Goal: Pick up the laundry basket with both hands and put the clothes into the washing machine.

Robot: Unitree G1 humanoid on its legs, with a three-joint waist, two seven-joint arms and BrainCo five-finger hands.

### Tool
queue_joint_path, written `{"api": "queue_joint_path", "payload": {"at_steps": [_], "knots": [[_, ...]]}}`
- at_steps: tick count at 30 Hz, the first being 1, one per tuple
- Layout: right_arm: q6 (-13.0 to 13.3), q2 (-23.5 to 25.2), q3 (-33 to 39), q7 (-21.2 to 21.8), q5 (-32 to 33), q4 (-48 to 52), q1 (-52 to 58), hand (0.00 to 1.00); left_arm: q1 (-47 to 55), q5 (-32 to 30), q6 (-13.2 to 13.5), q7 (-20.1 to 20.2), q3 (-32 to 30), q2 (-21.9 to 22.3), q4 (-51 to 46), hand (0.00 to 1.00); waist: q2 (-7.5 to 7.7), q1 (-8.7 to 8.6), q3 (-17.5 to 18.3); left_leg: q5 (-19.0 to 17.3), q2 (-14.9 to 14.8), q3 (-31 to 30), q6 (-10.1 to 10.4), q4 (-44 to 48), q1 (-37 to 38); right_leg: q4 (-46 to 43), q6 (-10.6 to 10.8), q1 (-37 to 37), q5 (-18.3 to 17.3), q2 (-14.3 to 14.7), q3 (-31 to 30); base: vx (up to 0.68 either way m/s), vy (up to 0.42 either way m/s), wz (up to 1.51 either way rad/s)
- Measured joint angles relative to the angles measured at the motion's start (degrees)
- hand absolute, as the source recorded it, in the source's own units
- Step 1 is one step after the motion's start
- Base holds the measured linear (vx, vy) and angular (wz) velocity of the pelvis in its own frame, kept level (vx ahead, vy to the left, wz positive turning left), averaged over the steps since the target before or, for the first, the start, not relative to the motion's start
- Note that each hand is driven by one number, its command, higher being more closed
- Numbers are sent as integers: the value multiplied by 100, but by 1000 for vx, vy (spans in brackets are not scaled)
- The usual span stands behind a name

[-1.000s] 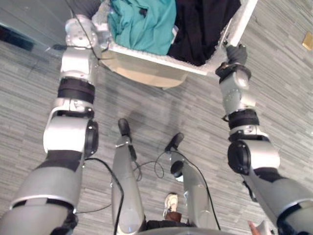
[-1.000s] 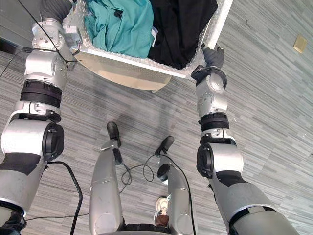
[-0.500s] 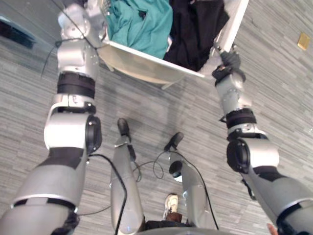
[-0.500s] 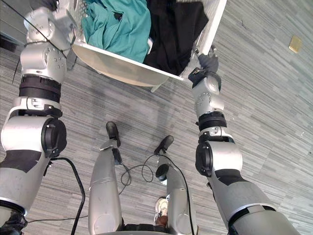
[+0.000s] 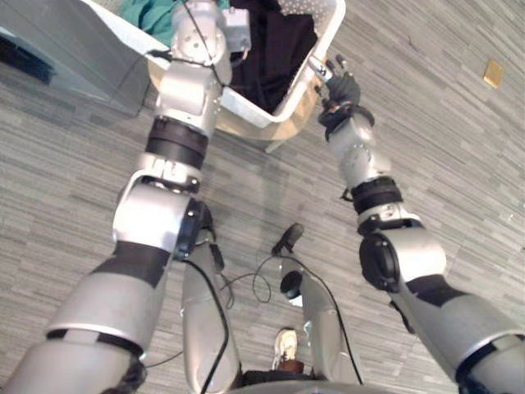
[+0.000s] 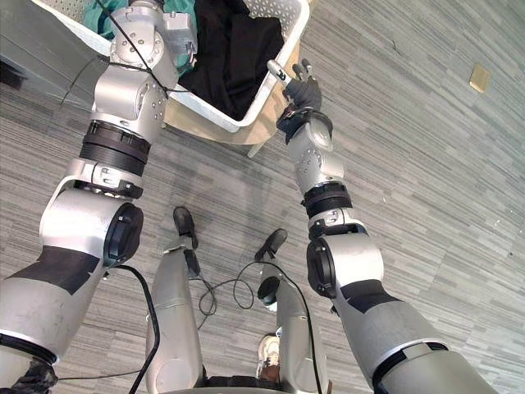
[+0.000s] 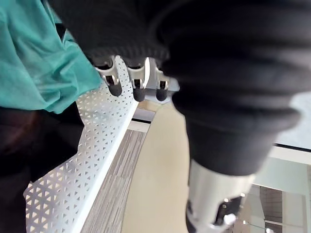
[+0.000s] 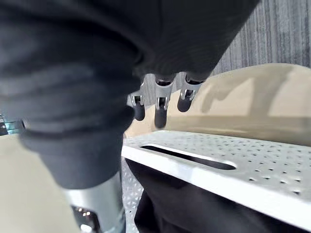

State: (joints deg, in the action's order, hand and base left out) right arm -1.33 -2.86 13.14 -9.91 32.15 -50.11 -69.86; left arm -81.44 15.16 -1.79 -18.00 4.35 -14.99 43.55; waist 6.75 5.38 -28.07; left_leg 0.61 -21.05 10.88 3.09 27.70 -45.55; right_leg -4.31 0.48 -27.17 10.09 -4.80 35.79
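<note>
The laundry basket (image 5: 326,23) was seen raised off the grey plank floor (image 5: 459,164) and resting on a round beige table top. Its long axis ran from one hand to the other. The teal garment (image 7: 34,58) was heaped toward the left-hand end of the basket, and the black garment (image 5: 271,57) was spread against the right-hand end wall.

The left hand (image 7: 138,77) was set at the rim of the perforated wall, just beside the teal garment. It was not clamped there.

The right hand (image 5: 338,84) was placed at the outer side of the right end wall. Its fingers (image 8: 160,109) were held straight and apart, and one of them was laid against the rim. The handle slot (image 8: 189,158) lay just past the fingertips, and nothing was passed through it.

It was judged that the basket was borne by the table under it. Any tipping of the clothes would therefore depend on the right hand first being closed on that slot, since it was the nearer hand to the black garment.

No brand, label or writing could be made out on the basket or the clothes. A small brass-coloured plate (image 5: 493,72) was noted in the floor, well apart from the basket.
</note>
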Motion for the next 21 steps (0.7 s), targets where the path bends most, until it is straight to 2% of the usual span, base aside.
{"api": "queue_joint_path", "payload": {"at_steps": [7, 12, 15, 18, 21], "knots": [[77, 14, -67, 4, -15, 732, 337, 0, 719, 6, 55, 19, 48, 31, -325, 0, 2, -11, 1, 73, 20, 208, 40, -315, 482, -31, -3, 220, -34, -37, -130, 60, -28, -2], [65, -66, -58, 5, -60, 869, 775, 0, 926, 11, 78, 52, 214, 40, -529, 0, 2, -24, 1, 195, 55, 270, 99, -563, 749, -61, -18, 364, -132, -35, -127, 73, -42, 5], [-7, -170, -59, 9, -80, 910, 995, 0, 1260, 20, 92, 59, 285, 13, -1055, 0, 1, -19, 0, 263, 122, 350, 127, -748, 1030, -165, -38, 474, -220, -96, -161, 86, -25, 1], [-25, -412, -57, 9, -129, 1484, 1498, 0, 1641, 24, 111, 68, 457, -30, -1651, 0, 0, 5, 0, 271, 170, 355, 139, -843, 1309, -416, -4, 633, -446, -183, -161, 86, -10, 12], [-27, -731, -48, 17, -192, 2200, 2110, 0, 2307, 2, 116, 133, 448, -223, -2733, 0, -4, 29, 0, 282, 276, 354, 156, -965, 1695, -767, -2, 816, -698, -357, -165, 96, -28, 15]]}}
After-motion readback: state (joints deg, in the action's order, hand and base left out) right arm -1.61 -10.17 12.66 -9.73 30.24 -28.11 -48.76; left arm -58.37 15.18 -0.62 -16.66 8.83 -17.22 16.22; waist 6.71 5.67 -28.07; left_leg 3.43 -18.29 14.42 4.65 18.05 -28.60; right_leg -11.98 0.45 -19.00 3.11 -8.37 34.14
